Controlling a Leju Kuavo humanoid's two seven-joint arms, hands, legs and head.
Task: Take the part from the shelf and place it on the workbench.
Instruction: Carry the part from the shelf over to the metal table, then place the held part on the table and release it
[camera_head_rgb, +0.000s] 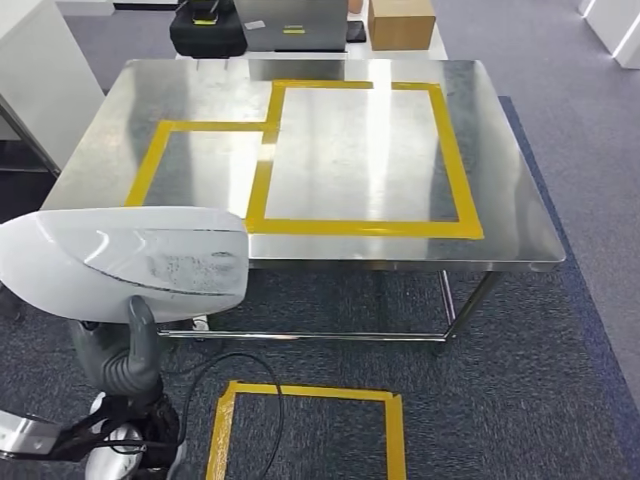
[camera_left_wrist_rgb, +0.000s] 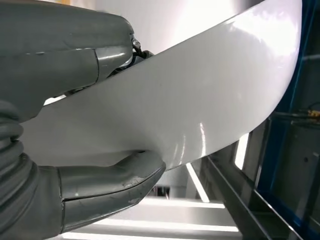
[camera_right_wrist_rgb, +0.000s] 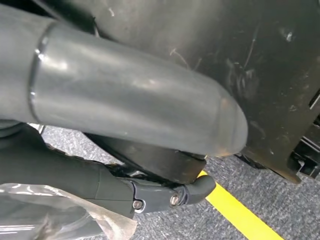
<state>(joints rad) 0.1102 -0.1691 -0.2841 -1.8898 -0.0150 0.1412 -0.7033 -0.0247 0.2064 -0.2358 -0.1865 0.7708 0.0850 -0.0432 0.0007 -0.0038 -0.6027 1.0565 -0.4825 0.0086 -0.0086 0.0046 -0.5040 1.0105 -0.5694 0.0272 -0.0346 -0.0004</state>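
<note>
The part (camera_head_rgb: 128, 260) is a long, glossy white curved shell with a scuffed patch, held low at the front left, short of the workbench's near edge. My left hand (camera_head_rgb: 121, 355) grips it from below, thumb up against its underside. In the left wrist view the part (camera_left_wrist_rgb: 181, 100) is pinched between the thumb and the fingers of the left hand (camera_left_wrist_rgb: 37, 190). The workbench (camera_head_rgb: 340, 170) is a steel table ahead, marked with yellow tape rectangles. My right hand (camera_right_wrist_rgb: 124, 115) hangs over the carpet, thumb and fingers stretched out, holding nothing.
A yellow tape square (camera_head_rgb: 302, 430) marks the carpet in front of the workbench, with a black cable (camera_head_rgb: 249, 370) beside it. Behind the bench stand a black bag (camera_head_rgb: 207, 30), a grey case (camera_head_rgb: 290, 25) and a cardboard box (camera_head_rgb: 400, 22). A white cabinet (camera_head_rgb: 38, 80) stands at the left.
</note>
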